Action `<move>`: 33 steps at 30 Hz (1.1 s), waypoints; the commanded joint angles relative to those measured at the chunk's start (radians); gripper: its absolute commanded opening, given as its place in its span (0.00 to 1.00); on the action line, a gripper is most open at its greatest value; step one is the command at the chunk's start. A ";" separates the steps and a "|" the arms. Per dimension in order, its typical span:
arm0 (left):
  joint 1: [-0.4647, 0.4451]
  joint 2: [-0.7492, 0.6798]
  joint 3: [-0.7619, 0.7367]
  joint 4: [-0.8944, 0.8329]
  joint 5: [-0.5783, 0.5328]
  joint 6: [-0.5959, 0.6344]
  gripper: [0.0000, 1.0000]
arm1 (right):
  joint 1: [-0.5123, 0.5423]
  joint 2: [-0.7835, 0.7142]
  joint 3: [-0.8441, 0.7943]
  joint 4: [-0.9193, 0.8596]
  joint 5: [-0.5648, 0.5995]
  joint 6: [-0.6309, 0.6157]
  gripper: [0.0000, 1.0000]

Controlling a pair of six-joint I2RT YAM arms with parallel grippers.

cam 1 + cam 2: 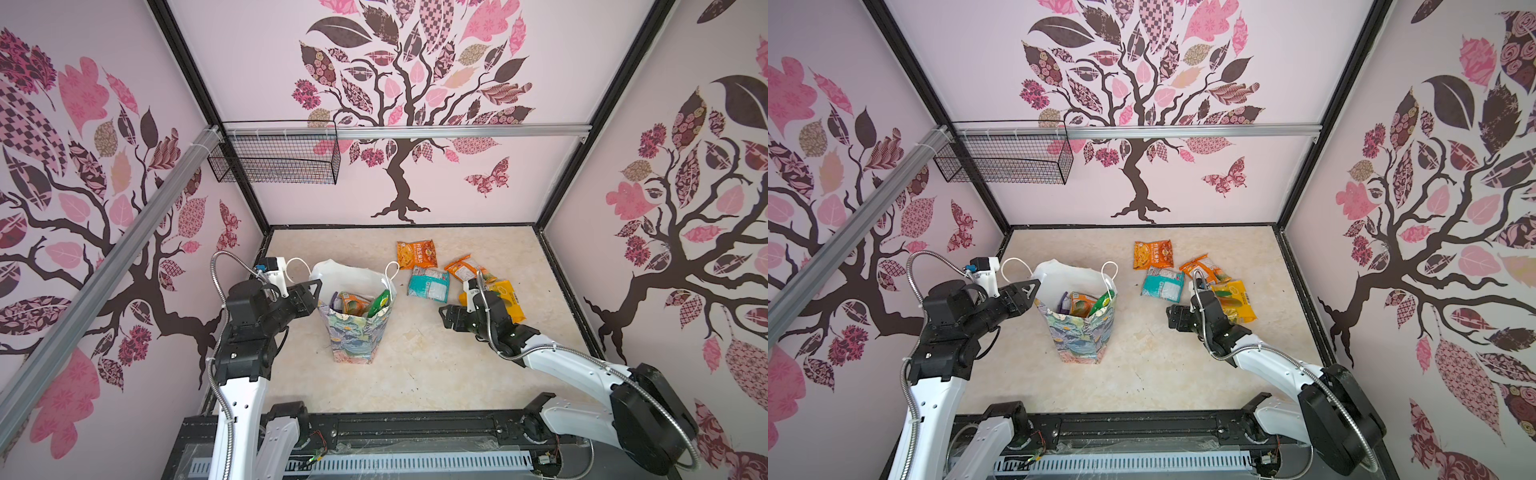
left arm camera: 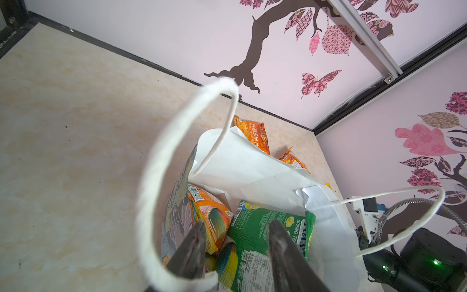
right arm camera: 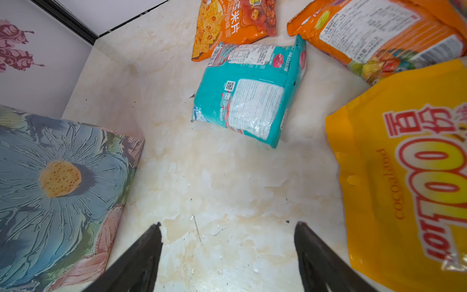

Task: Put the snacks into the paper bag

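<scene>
The paper bag (image 1: pixel 353 336) (image 1: pixel 1079 336) stands upright left of centre, blue-green print outside (image 3: pixel 58 177), white inside (image 2: pixel 252 164). In it lie a green packet (image 2: pixel 265 240), an orange packet (image 2: pixel 209 215) and a purple one (image 1: pixel 334 301). My left gripper (image 1: pixel 316 294) (image 2: pixel 236 225) is at the bag's left rim. Its jaws are apart over the opening, and a white cord handle (image 2: pixel 156 177) loops round one finger. On the table to the right lie an orange chips packet (image 1: pixel 417 254), a teal packet (image 1: pixel 429 284) (image 3: pixel 250 101), another orange packet (image 1: pixel 465 268) and a yellow packet (image 3: pixel 404 177). My right gripper (image 1: pixel 446 318) (image 3: pixel 228 225) hangs open and empty between bag and yellow packet.
A black wire-mesh basket (image 1: pixel 276 158) hangs from the rail on the back wall at left. Patterned walls close in the marbled table (image 1: pixel 415 374) on three sides. A black rail (image 1: pixel 415 424) with both arm bases runs along the front edge.
</scene>
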 commanded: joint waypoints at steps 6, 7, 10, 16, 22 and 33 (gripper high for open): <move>0.043 -0.017 -0.015 0.011 0.007 0.010 0.45 | -0.065 0.116 0.043 0.083 -0.097 0.021 0.84; 0.043 -0.018 -0.015 0.010 0.004 0.011 0.46 | -0.073 0.136 0.052 0.090 -0.101 0.023 0.84; 0.045 -0.022 -0.018 0.014 0.009 0.005 0.46 | -0.081 0.193 0.107 0.084 -0.110 0.011 0.82; 0.047 -0.022 -0.020 0.017 0.017 0.004 0.47 | -0.087 0.314 0.298 -0.023 -0.045 -0.032 0.79; 0.048 -0.015 -0.020 0.023 0.030 -0.001 0.47 | -0.086 0.336 0.271 0.046 -0.025 -0.032 0.87; 0.049 -0.012 -0.018 0.023 0.029 0.000 0.47 | -0.086 0.489 0.586 -0.151 0.012 -0.163 0.81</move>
